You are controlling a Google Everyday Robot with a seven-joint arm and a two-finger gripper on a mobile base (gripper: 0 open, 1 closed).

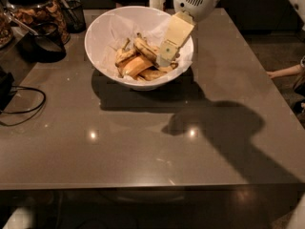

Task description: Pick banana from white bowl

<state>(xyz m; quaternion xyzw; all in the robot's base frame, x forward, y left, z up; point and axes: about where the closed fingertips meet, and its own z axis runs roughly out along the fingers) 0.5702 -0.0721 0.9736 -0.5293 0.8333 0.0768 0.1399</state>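
1. Table (143,147): smooth grey-brown slab, glossy, with small light glints and a broad arm shadow
2. White bowl (95,38): wide, round, sloping sides, lined with crinkled white paper; stands on the table's far half
3. In the bowl: a pile of bananas. The banana (144,48) is long, dull yellow with dark brown blotches, and lies on top of the cleaner orange-yellow ones (136,67)
4. Tool (165,57): flat, cream, plastic-looking, hung from a rounded white wrist; it slants down over the bowl's right rim, tip at the pile just right of the banana. Spread or pressed together: cannot tell
5. Far left: dark-lidded glass jar (35,11) holding brown snacks; black cable (24,109) looped on the table
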